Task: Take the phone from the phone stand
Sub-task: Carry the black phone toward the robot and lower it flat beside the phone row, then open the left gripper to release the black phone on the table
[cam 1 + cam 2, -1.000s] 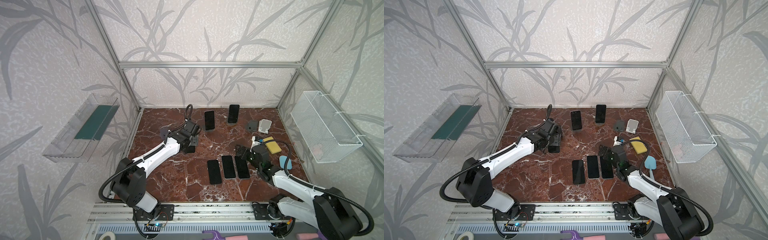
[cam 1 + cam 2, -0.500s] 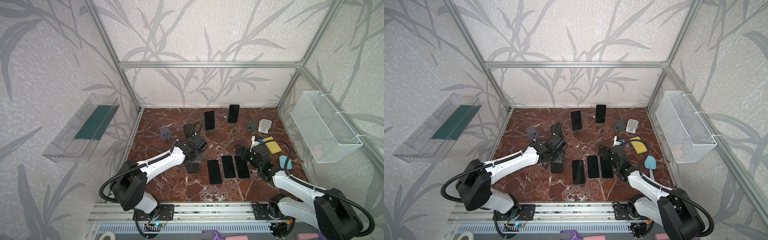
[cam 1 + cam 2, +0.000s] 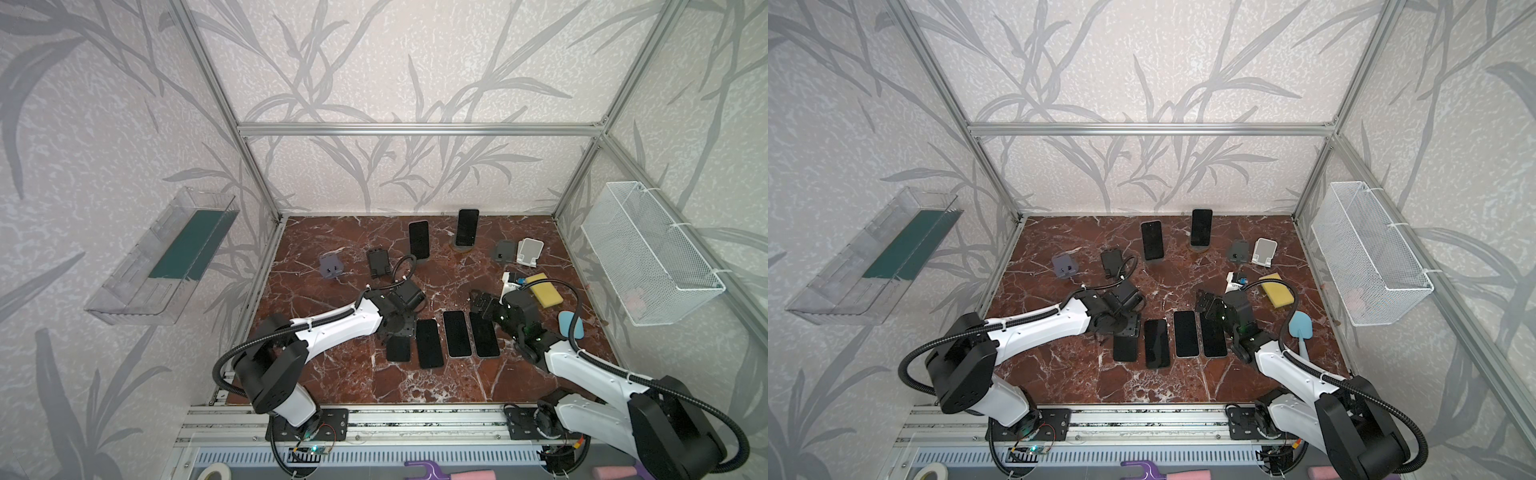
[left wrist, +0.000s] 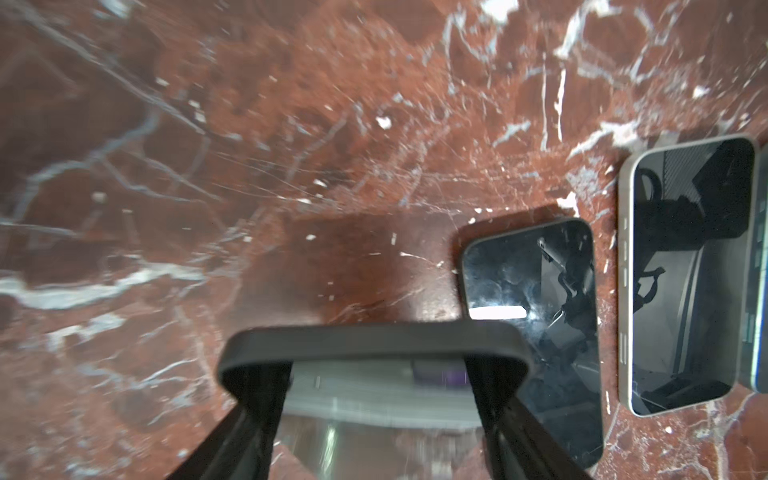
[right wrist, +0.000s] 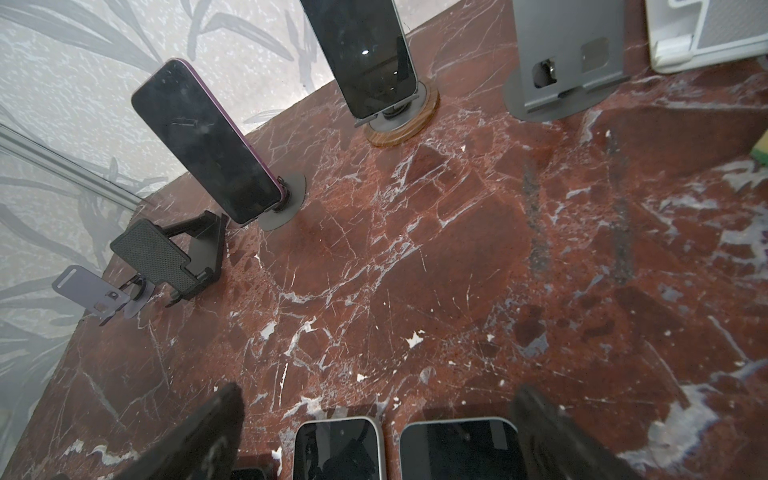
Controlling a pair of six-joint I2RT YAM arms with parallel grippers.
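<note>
A: What has moved?
B: The left gripper [image 3: 400,332] has carried the phone [image 3: 399,350] off the purple stand [image 3: 331,268] to the row of phones [image 3: 457,338], toward the worktop's [image 3: 332,382] front edge, and is clamped on it.
A: And the right gripper [image 5: 378,432]?
B: Spread wide, empty.

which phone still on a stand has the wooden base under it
The right-hand phone, farther back: round wooden base beneath. The left-hand phone stands on a plain grey disc.

Two white-shelled arms [image 3: 332,328] with black joints, black bases and looping black corrugated cable hoses [image 3: 218,370].
</note>
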